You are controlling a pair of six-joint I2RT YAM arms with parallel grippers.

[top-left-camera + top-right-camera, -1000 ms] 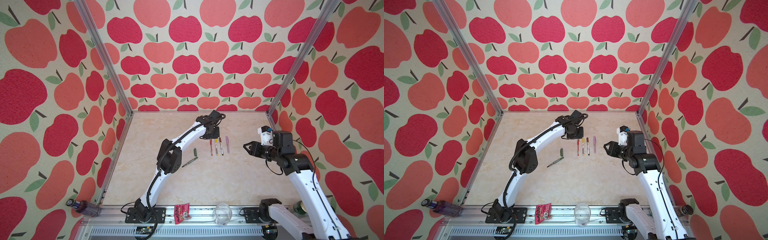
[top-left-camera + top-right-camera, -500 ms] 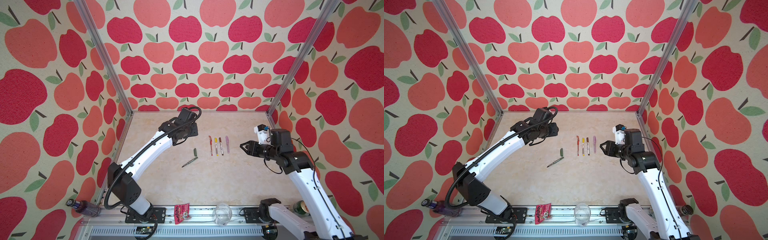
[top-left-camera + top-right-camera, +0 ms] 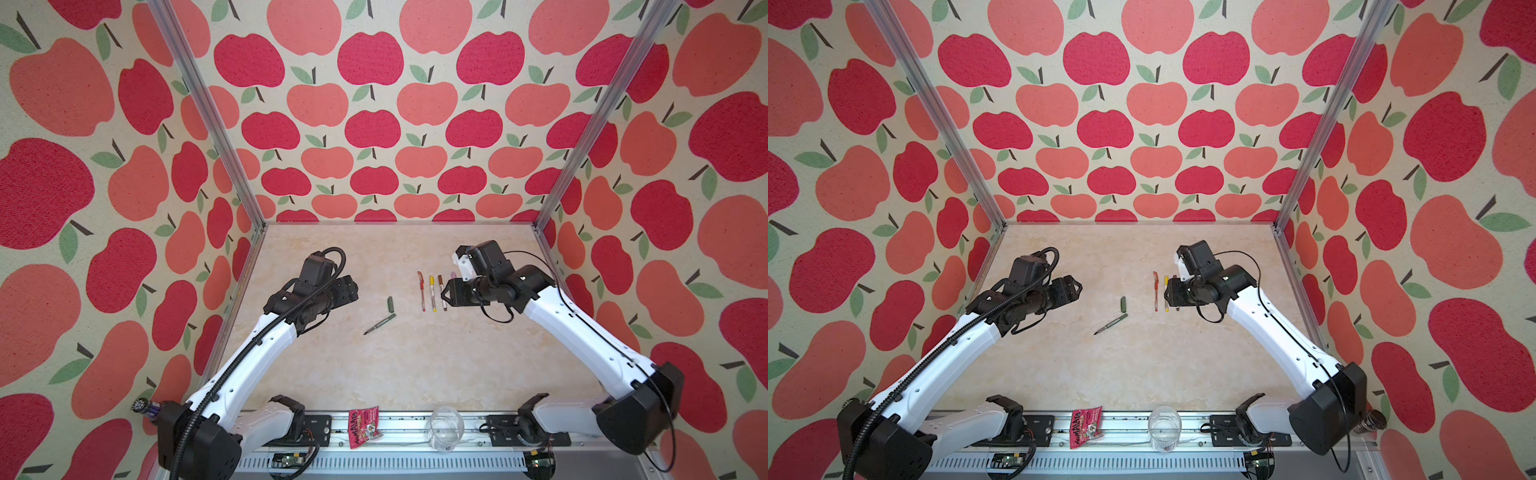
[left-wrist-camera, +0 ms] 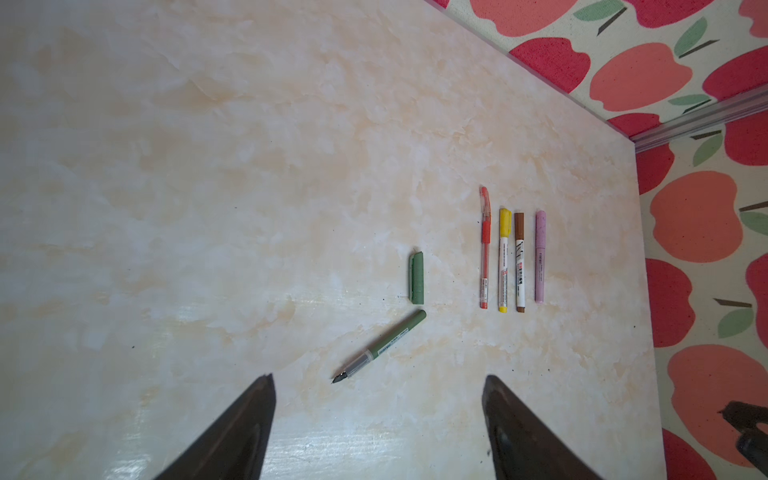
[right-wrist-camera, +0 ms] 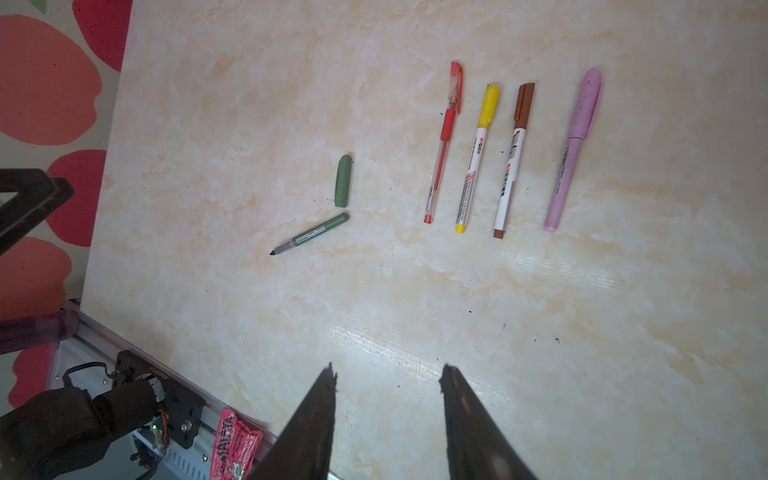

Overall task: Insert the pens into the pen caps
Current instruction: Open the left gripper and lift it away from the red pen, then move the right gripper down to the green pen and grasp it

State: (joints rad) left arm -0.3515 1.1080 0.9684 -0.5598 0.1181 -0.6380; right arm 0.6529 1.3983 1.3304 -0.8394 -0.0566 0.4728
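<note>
An uncapped dark green pen (image 3: 380, 323) lies slanted mid-table, its nib toward the front left. Its green cap (image 3: 390, 304) lies loose just behind it, apart from it. To the right is a row of capped pens: red (image 4: 484, 249), yellow-capped white (image 4: 503, 259), brown-capped white (image 4: 519, 262) and lilac (image 4: 540, 257). My left gripper (image 3: 353, 289) hangs open and empty to the left of the green pen. My right gripper (image 3: 444, 294) is open and empty above the right end of the row, hiding most of the lilac pen in both top views.
A red snack packet (image 3: 365, 422) and a clear cup (image 3: 446, 428) sit on the front rail. A purple bottle (image 3: 145, 409) lies outside the front left corner. Apple-patterned walls close the table on three sides, with metal posts at the back corners.
My left arm has pulled back from the pen row to the left, and its jaws have opened wide. My right gripper has moved left over the row's right end.
</note>
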